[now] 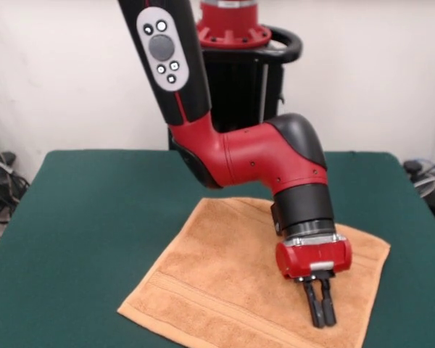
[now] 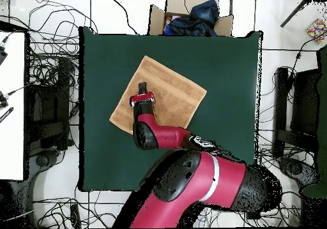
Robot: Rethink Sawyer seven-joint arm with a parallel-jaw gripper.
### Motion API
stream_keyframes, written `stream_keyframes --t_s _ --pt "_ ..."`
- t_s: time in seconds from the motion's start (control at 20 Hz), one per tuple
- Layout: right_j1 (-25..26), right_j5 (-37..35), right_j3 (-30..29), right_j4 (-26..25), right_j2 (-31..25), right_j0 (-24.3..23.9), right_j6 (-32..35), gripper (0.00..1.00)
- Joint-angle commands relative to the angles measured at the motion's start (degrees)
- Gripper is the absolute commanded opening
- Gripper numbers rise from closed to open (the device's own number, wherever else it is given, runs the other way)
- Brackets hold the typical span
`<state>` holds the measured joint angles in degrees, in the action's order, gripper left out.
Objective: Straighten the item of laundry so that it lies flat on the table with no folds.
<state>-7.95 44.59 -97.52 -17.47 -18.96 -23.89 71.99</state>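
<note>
towel [image 1: 232, 283] is spread flat on the table [image 1: 94, 217], right of centre | tool [image 1: 320, 312] is held over the towel's near right part | fingers are seen nearly closed, nothing gripped

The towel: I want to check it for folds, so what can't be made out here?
- Front view: the orange-tan terry towel has its near corner cut off by the bottom edge.
- Both views: the red and black arm hides part of it.
- Claw: contact with the cloth is unclear.
</note>
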Motion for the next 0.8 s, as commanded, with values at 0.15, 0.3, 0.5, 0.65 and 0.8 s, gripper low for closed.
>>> stream_keyframes --t_s 0.15,0.3,0.5,0.65,0.8 --pt "3.4 -0.2 8.0 5.1 0.0 1.8 13.2 0.00" --pt "2.8 -1.7 7.3 4.4 -0.1 1.5 13.0 0.00" --pt "-5.8 -19.6 -3.2 1.7 -2.9 -3.0 12.4 0.00" --pt "-12.4 -30.0 -11.1 -0.5 -6.4 -8.5 11.0 0.00" --pt "-18.8 -39.6 -17.6 -1.4 -10.4 -13.9 8.0 0.00"
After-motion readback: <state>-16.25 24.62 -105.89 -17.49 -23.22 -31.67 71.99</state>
